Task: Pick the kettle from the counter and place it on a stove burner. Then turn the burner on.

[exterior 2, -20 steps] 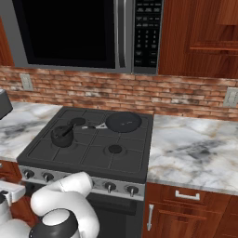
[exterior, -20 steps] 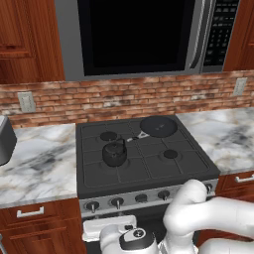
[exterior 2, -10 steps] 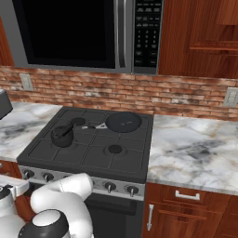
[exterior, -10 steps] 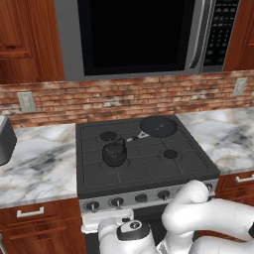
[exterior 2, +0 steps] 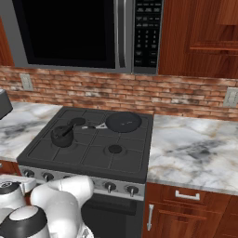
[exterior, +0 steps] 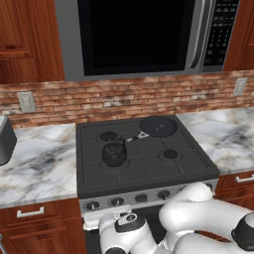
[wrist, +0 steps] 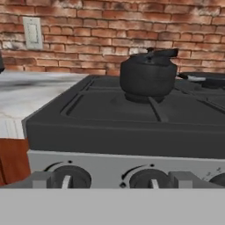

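The small black kettle stands upright on the cooktop's front-left stove burner, whose cap is hidden beneath it; only the grate around it shows. In the hand view the kettle rises just behind the stove's front edge. My gripper hangs low in front of the stove's knob row, open and holding nothing. Its fingertips stand wide apart at the level of the two left knobs. The marble counter lies left of the stove.
A flat black pan sits on the back-right burner. Several knobs line the stove front. A brick wall and a microwave stand behind. More marble counter extends to the right, wooden drawers below.
My hand has risen slightly in front of the knob row. The kettle and the pan have not moved.
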